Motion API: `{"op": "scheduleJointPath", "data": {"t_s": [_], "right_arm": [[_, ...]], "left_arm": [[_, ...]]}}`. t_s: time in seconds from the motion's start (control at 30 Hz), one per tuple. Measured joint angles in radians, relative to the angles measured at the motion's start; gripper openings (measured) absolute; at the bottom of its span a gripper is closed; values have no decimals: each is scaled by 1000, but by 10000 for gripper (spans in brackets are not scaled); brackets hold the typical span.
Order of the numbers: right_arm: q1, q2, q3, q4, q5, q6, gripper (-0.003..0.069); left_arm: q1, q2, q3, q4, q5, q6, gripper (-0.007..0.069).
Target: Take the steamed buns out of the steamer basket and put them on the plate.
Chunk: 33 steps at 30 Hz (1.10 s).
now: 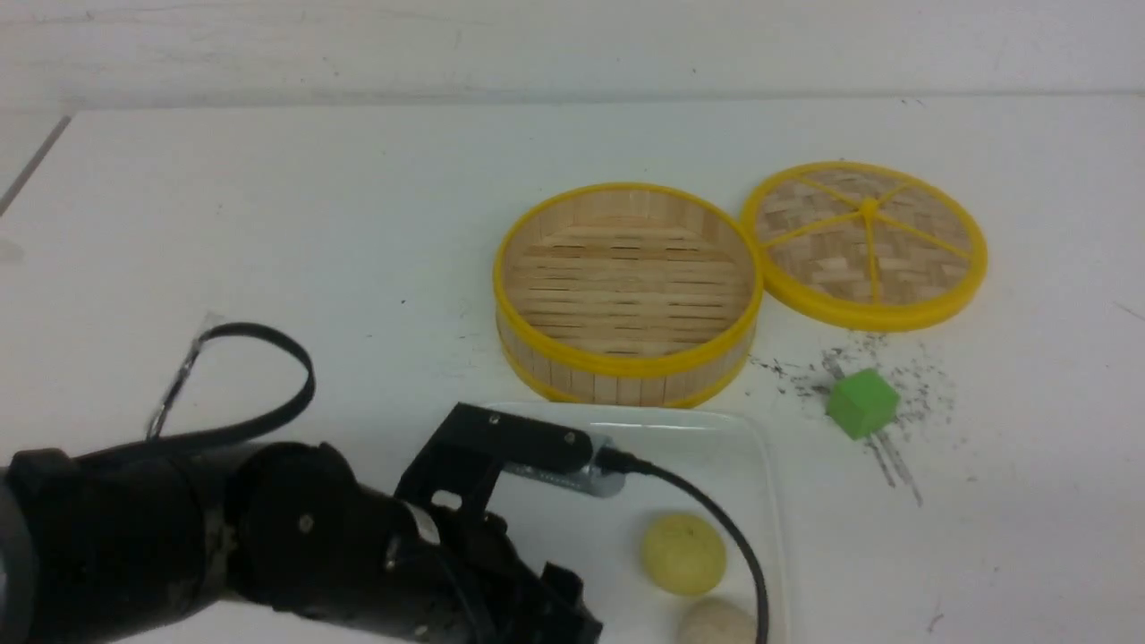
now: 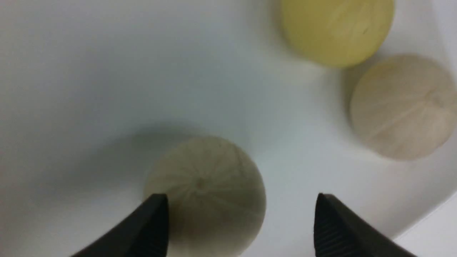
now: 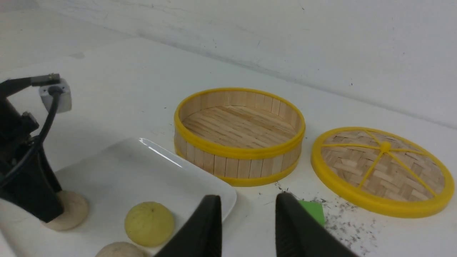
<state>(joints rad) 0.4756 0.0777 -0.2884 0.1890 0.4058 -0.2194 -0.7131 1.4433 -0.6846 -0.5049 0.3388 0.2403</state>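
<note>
The steamer basket stands empty at the middle of the table. All three steamed buns lie on the white plate in front of it. The pale yellow bun and one beige bun lie side by side. The other beige bun rests on the plate between the fingers of my left gripper, which is open; one finger is close against it, the other well apart. My right gripper is open and empty, above the table beside the plate's corner.
The flat woven lid with yellow spokes lies right of the basket. A green cube sits on dark scuff marks in front of the lid. My left arm and its cable cover the plate's left part.
</note>
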Motion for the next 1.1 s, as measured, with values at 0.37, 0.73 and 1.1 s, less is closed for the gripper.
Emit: {"op": "scheduleJointPath", "data": {"t_s": [0.37,0.73,1.1], "right_arm": [[0,0,0,0,-18,0,240],[0,0,0,0,-19,0,240],[0,0,0,0,-19,0,240]], "left_arm": [[2,-88,-324,267,-161,247,425],[303,-285,-346,377,-94,64,418],[408,-595,-346,516,282,-63,418]]}}
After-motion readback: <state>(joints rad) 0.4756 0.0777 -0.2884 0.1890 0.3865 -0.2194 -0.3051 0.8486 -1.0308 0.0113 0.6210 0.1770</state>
